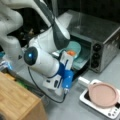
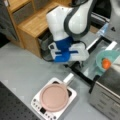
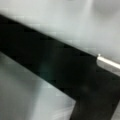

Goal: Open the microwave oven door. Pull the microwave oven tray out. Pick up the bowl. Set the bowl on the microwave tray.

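The silver microwave oven (image 1: 100, 32) stands with its door (image 2: 83, 75) folded down flat. The grey tray (image 1: 81, 62) sticks out of the opening. On it sits the pale teal bowl (image 1: 75, 47) with orange food, which shows in both front views (image 2: 107, 58). My gripper (image 2: 76, 65) hangs low over the door's outer edge, apart from the bowl and with nothing visibly in it. In the wrist view I see only the door's dark frame (image 3: 62, 75) close up and one end of its bar handle (image 3: 108, 63); my fingers do not show there.
A pink pan (image 1: 103, 95) lies on a small white square appliance (image 2: 37, 105) in front of the oven. A wooden cabinet (image 2: 32, 22) stands beside the arm. A black cable (image 1: 45, 93) hangs from the wrist.
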